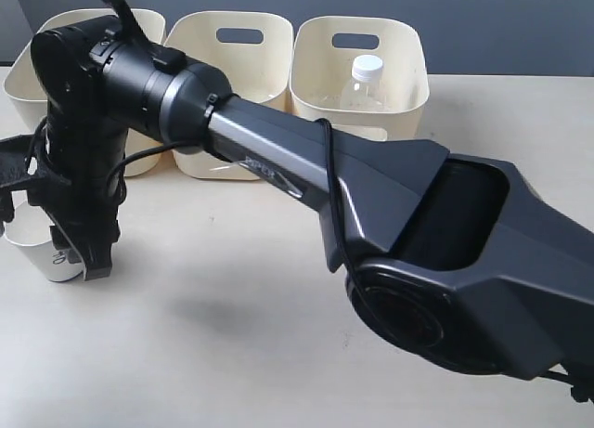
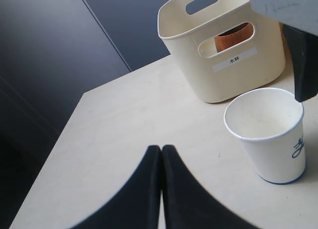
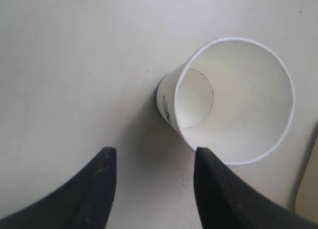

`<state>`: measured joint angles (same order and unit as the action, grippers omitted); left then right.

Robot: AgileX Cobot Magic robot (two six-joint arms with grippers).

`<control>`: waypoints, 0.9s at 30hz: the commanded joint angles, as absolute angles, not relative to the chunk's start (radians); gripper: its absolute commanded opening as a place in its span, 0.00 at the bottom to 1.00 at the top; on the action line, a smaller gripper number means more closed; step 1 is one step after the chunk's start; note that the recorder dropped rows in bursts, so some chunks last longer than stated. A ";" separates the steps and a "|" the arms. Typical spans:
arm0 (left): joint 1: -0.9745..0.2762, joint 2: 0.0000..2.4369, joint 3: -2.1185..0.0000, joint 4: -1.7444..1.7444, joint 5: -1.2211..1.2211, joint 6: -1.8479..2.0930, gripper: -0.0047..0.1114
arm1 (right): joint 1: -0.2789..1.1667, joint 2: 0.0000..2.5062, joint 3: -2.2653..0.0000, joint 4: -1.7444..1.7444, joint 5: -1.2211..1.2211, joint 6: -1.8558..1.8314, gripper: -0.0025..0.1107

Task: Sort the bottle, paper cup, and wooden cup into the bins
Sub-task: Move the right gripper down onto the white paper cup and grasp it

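The white paper cup [image 1: 37, 253] [image 3: 233, 100] [image 2: 271, 134] stands upright and empty on the table at the far left. My right arm [image 1: 278, 159] reaches across the table to it. My right gripper [image 3: 155, 157] hangs open well above the table beside the cup, with one finger [image 3: 218, 189] by its rim and nothing held. The bottle [image 1: 365, 80] stands in the right bin [image 1: 408, 89]. The wooden cup [image 2: 232, 36] shows through the handle cut-out of the left bin [image 2: 198, 80]. My left gripper [image 2: 161, 149] is shut and empty, a little short of the paper cup.
Three cream bins stand in a row at the back: left [image 1: 19, 80], middle [image 1: 269, 66] and right. The right arm's bulky link [image 1: 445, 261] covers the middle and right of the table. The table's edge and a dark floor [image 2: 39, 90] lie beyond the left gripper.
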<state>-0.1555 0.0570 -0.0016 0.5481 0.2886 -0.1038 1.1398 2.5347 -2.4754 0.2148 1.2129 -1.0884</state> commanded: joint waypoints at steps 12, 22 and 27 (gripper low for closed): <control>-0.161 0.054 0.000 0.544 0.285 -0.110 0.04 | 1.178 2.528 -2.478 0.121 1.119 -1.167 0.44; -0.161 0.054 0.000 0.544 0.285 -0.110 0.04 | 1.178 2.556 -2.478 0.170 1.100 -1.217 0.44; -0.161 0.054 0.000 0.544 0.285 -0.110 0.04 | 1.178 2.581 -2.478 0.166 1.080 -1.217 0.39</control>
